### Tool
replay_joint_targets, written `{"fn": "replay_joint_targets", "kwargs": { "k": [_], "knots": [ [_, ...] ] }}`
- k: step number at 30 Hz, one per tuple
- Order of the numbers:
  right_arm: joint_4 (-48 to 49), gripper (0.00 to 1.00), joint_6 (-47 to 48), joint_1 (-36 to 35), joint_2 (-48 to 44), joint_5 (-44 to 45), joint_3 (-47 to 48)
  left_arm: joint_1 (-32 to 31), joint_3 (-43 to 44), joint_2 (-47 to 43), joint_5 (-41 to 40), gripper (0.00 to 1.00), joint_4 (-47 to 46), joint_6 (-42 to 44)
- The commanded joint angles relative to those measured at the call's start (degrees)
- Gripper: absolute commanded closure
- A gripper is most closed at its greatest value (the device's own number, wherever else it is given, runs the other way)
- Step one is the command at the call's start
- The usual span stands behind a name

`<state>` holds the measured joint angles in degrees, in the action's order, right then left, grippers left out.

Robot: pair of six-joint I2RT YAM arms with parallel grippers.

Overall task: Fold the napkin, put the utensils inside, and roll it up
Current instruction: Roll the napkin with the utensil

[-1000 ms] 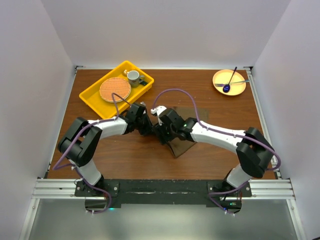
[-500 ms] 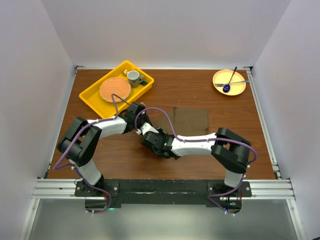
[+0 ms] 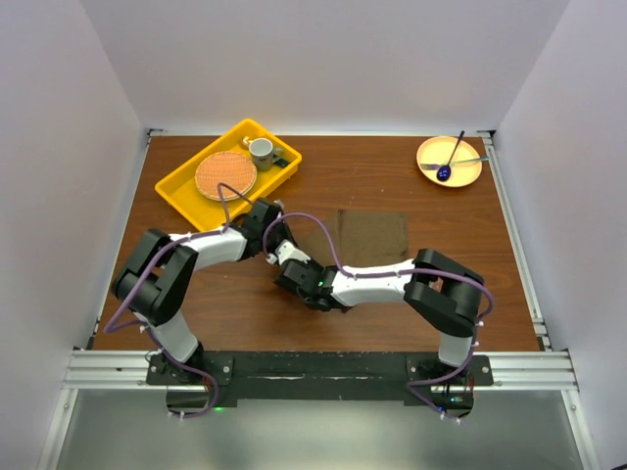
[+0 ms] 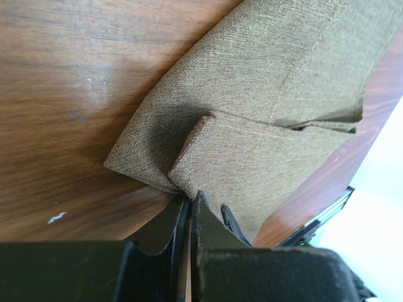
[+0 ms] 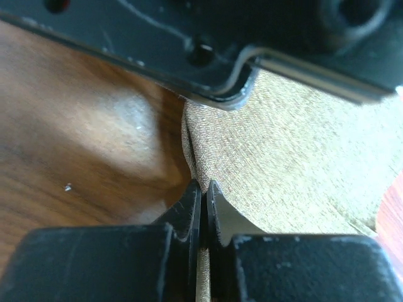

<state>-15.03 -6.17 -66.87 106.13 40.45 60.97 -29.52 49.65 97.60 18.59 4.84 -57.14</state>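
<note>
The olive-brown napkin (image 3: 374,237) lies on the wooden table (image 3: 245,313), its left part hidden under both arms. In the left wrist view the napkin (image 4: 271,82) shows a folded-over flap, and my left gripper (image 4: 190,196) is shut on its near corner. My right gripper (image 5: 203,185) is shut on an edge of the napkin (image 5: 296,163), right beside the left one. From above, the left gripper (image 3: 275,243) and the right gripper (image 3: 293,272) sit close together at the cloth's left end. The utensils show only in the view from above.
A yellow tray (image 3: 181,188) at the back left holds a round orange mat (image 3: 225,174) and a cup (image 3: 261,150). At the back right, a yellow plate (image 3: 429,159) carries a dark blue spoon (image 3: 446,168) and a thin pale utensil. White walls enclose the table.
The right arm turned its gripper and lowered it, next to the left gripper. It then went from open to shut on the napkin's edge. The left gripper stayed put.
</note>
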Motion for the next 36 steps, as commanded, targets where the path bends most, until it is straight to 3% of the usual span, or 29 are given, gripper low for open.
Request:
{"fn": "replay_joint_targets", "kwargs": {
  "k": [1,6,9,10,17,24,29,36],
  "knots": [
    [-1.58,1.0,-0.15,4.62,-3.03,-13.08,3.1,1.39,-0.95,-3.55,-0.39,0.89,-1.85,7.82],
    [0.53,1.0,-1.21,13.14,-6.45,-32.83,1.52,1.74,-2.36,-9.61,-3.64,0.64,-1.86,15.2],
    [1.14,1.0,-2.0,18.68,-6.9,-40.26,1.61,1.74,-2.45,-13.22,-5.49,0.57,-0.63,18.11],
    [1.49,1.0,-2.17,19.93,-6.55,-46.27,1.61,1.66,-2.45,-15.05,-6.54,0.57,-0.19,18.64],
    [2.01,1.0,-2.52,30.3,-3.47,-64.05,1.62,1.57,-3.77,-20.96,-7.52,0.56,0.0,20.49],
    [12.29,1.0,-8.06,40.49,-1.98,-81.64,-4.89,-0.45,-4.03,-17.01,-4.0,0.62,-3.43,20.15],
    [17.75,1.0,-10.61,44.8,-0.66,-85.44,-8.94,-1.86,-3.42,-13.5,-2.95,0.64,-7.47,19.18],
    [17.58,1.0,-10.35,48.41,2.76,-85.88,-9.82,-4.14,0.01,-6.73,-0.05,0.68,-11.08,17.95]
  ]
}}
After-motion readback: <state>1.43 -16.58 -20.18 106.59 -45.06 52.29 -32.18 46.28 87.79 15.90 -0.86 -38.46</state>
